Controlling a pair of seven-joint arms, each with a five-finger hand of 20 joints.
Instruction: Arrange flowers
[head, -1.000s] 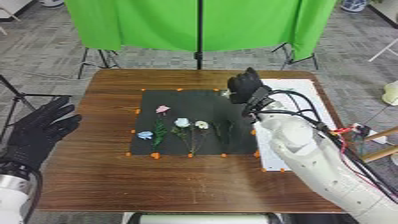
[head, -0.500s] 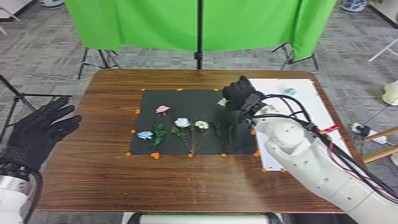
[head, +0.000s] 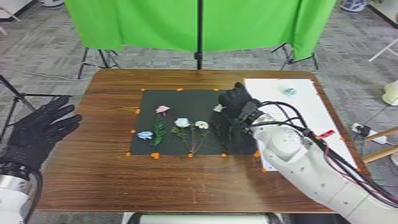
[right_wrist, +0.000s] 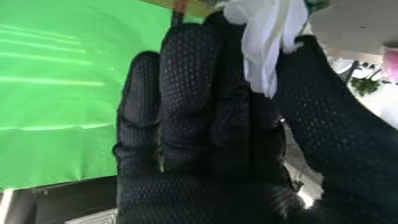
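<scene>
- Flowers (head: 182, 121): four are lying on the mat (head: 191, 100) (mostly done, I'd guess).
- Right hand (head: 234, 104) is pinching another white bloom (right_wrist: 262, 47) near its far right corner, awaiting placement.

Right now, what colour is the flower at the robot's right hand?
The flower is white, best seen in the right wrist view.

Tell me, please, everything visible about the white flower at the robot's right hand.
The white flower has thin, creased petals that look like fabric, hanging between the thumb and fingers of the right hand, which appear to pinch it. In the head view, its small bloom shows beside that hand, above the dark mat. Its stem cannot be made out.
</scene>
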